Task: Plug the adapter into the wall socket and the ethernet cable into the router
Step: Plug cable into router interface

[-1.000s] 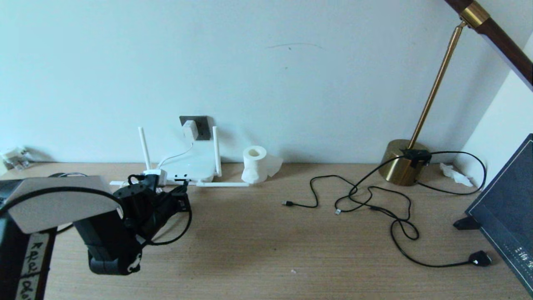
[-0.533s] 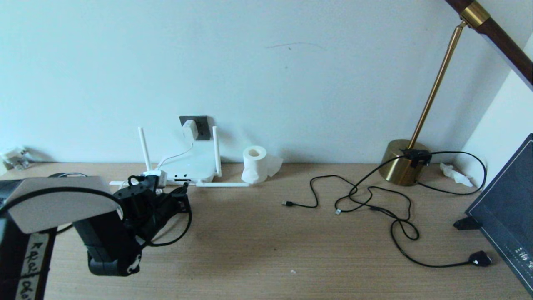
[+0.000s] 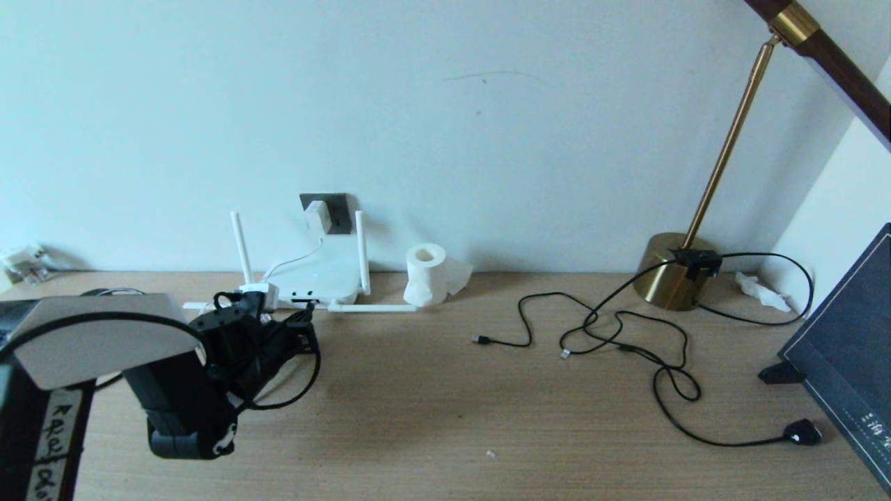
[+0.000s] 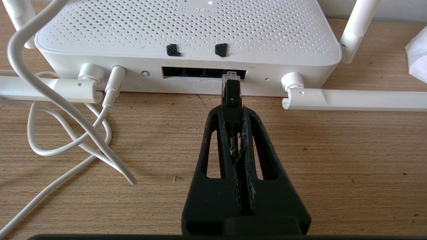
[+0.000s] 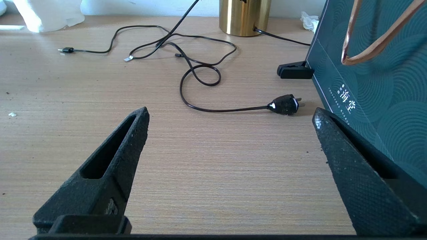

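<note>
The left gripper (image 4: 232,108), a pair of black triangular plastic fingers, is pinched tight on the plug end of the ethernet cable (image 4: 231,91), a thin black cable ending in a small clear clip-type plug. The plug tip sits straight ahead of the fingertips, at the mouth of the long dark port slot on the front face of the router (image 4: 186,36), a flat white perforated plastic box with slim white stick antennas. Whether the plug is fully seated cannot be told; it appears to be only at the opening.

Beyond the router, up on the wall, the adapter (image 3: 317,216), a small white rectangular power brick with a thin white cord, already sits on the wall socket (image 3: 327,212), a dark grey square plate.

Likely risks: the plug sits near one end of the slot, so a slight sideways error could jam it against the port edge. The light router may slide away when pushed, since nothing braces it. The narrow grip on a small plug could let it twist between the fingers. The loose white cord lying beside the gripper could snag.

The right gripper (image 5: 230,140) is spread wide and holds nothing, hovering over bare wooden desk well away from the router.
</note>
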You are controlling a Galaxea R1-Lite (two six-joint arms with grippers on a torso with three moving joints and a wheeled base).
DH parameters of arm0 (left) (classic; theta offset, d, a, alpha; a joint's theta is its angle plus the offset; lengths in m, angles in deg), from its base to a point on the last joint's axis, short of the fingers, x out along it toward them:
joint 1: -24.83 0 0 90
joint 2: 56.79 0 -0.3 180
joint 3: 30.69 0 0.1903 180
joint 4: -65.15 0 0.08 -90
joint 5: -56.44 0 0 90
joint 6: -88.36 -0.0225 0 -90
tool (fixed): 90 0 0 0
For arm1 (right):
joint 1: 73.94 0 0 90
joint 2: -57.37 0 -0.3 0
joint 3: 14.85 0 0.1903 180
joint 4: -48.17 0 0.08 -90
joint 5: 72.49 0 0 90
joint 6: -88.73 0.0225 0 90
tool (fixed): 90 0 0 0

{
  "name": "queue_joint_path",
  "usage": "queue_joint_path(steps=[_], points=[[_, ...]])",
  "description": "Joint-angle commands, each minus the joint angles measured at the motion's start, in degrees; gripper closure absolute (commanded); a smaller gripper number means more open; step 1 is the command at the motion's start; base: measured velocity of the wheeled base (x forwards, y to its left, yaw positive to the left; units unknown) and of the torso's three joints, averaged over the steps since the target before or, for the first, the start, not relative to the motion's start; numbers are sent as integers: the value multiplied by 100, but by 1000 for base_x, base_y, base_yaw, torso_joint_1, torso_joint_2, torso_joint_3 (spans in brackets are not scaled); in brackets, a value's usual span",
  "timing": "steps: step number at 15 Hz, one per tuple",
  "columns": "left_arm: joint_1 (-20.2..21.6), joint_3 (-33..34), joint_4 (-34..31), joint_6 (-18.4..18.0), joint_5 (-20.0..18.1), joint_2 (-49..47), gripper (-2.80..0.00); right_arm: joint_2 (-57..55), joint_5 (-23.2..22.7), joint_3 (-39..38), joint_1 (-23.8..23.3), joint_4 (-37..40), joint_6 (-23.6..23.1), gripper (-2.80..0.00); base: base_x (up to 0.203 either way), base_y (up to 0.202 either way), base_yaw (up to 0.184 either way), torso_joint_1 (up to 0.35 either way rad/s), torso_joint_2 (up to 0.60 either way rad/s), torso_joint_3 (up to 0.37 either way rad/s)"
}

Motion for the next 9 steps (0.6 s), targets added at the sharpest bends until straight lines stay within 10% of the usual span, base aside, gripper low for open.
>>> queue_joint_path(steps=[1,9], points=[[-2,-5,49,0,0,-1,0,-4,0,-9,1,-3,0,-280,0,0,0,0,0,0],[-2,-22,49,9,-1,-10,0,-4,0,0,1,-2,0,-280,0,0,0,0,0,0]])
